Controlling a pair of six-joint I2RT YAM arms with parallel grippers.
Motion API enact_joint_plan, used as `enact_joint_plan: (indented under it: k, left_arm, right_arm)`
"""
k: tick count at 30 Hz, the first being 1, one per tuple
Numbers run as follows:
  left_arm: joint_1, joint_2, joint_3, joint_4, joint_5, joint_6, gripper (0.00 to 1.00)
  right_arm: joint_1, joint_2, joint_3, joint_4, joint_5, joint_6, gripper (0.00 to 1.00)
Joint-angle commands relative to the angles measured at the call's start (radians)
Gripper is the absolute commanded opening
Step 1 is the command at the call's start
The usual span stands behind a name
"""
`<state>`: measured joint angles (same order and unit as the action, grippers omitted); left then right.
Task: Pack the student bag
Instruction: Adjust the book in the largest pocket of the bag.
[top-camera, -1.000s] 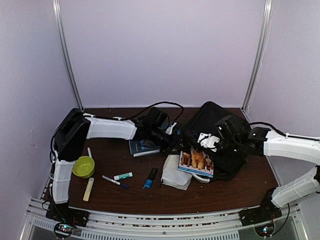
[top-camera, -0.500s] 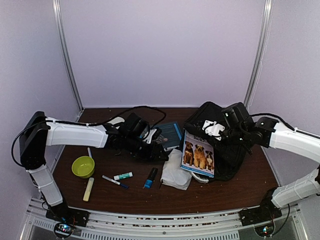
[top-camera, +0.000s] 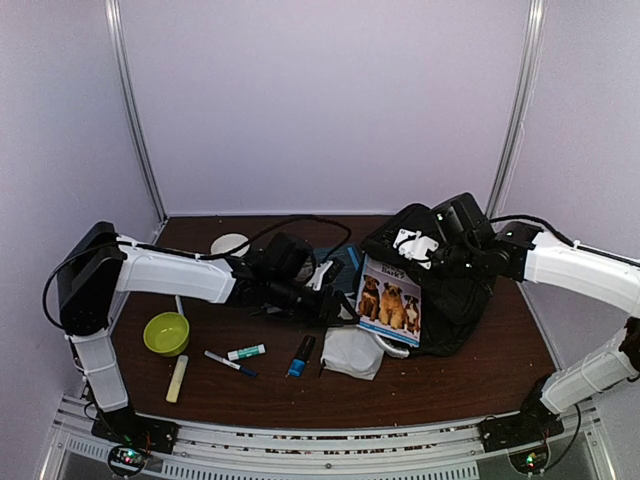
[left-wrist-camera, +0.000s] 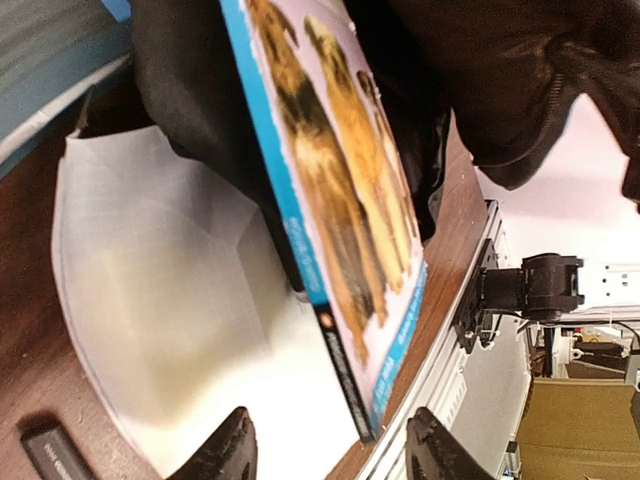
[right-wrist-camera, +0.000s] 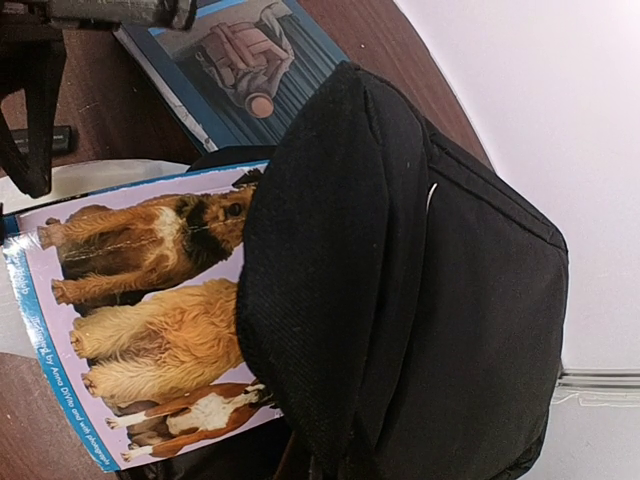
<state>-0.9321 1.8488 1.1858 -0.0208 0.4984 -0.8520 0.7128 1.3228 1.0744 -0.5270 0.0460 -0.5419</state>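
Note:
The student bag (top-camera: 455, 300) lies at the right of the table, black and soft, its flap lifted. My right gripper (top-camera: 412, 248) is shut on that flap; in the right wrist view the black fabric (right-wrist-camera: 420, 300) hides the fingers. A book with dogs on its cover (top-camera: 390, 302) leans half inside the bag's mouth. My left gripper (top-camera: 338, 304) is open just left of the book. In the left wrist view the left gripper (left-wrist-camera: 330, 455) has the book's lower corner (left-wrist-camera: 375, 410) just ahead of its fingertips, not touching.
A white fabric pouch (top-camera: 352, 352) lies under the book's near edge. A blue book (top-camera: 345, 262) lies behind the left gripper. At the left are a green bowl (top-camera: 167, 333), a yellow stick (top-camera: 177, 378), two markers (top-camera: 236, 358) and a blue-tipped item (top-camera: 298, 357). A white disc (top-camera: 230, 244) lies at the back.
The left arm swung out and back toward the dog book. The right gripper raised the bag's flap up and back, and the book now stands steeper in the bag's mouth.

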Motion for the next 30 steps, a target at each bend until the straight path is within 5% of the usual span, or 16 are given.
enact_joint_plan:
  k: [1,10,18,23,30]
  left_arm:
    - [0.004,0.054,0.087,0.005,0.069,0.0,0.52]
    - [0.019,0.093,0.132,0.092,0.187,0.015,0.0]
    - [0.027,0.175,0.258,0.112,0.405,-0.034,0.0]
    - [0.029,0.283,0.454,-0.056,0.354,-0.013,0.0]
    - [0.036,0.412,0.603,0.015,0.261,-0.163,0.0]
  right_arm:
    - [-0.001,-0.014,0.035,0.096,-0.009,0.019,0.0]
    - [0.0,-0.056,0.023,0.062,-0.095,-0.028,0.0]
    - [-0.01,-0.118,0.083,-0.083,-0.248,-0.168,0.0]
    - [-0.01,-0.114,0.126,-0.201,-0.387,-0.222,0.0]
    - [-0.006,-0.121,0.111,-0.264,-0.463,-0.238,0.0]
